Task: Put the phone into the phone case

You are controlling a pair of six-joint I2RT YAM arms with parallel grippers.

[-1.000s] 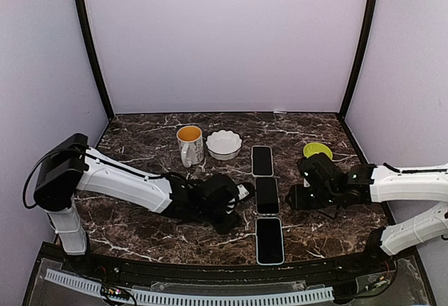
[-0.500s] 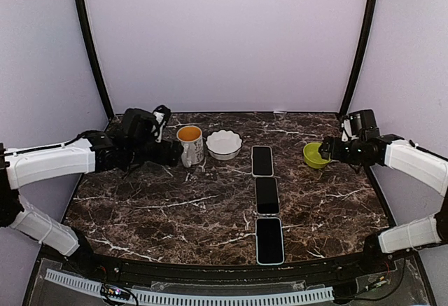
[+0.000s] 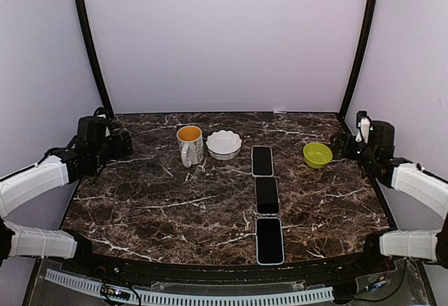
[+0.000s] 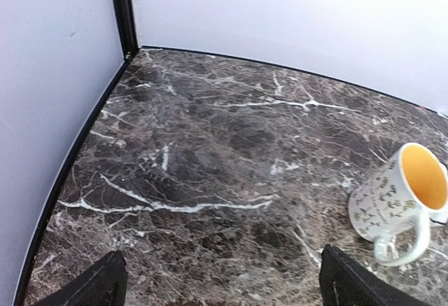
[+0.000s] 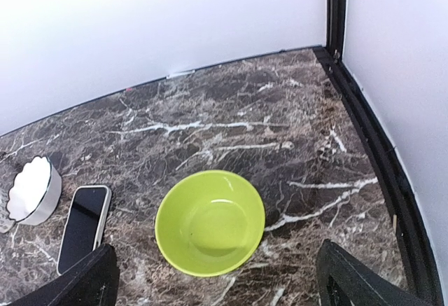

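Observation:
Three dark phone-shaped slabs with pale rims lie flat in a column mid-table: the far one (image 3: 262, 160), the middle one (image 3: 267, 195) and the near one (image 3: 269, 240). I cannot tell which is the phone and which the phone case. The far one (image 5: 82, 225) also shows at the lower left of the right wrist view. My left gripper (image 3: 120, 143) hovers at the far left edge, open and empty (image 4: 224, 285). My right gripper (image 3: 340, 144) hovers at the far right edge, open and empty (image 5: 217, 278), to the right of the green bowl.
A white mug (image 3: 189, 144) with an orange inside (image 4: 402, 194) and a white scalloped bowl (image 3: 223, 144) stand at the back, left of the slabs. A green bowl (image 3: 317, 155) sits back right (image 5: 210, 222). Black posts and lilac walls close the table's sides.
Both arms have pulled away from the middle slab, out to the back side edges of the table. Both grippers have opened wider. The three slabs lie as before.

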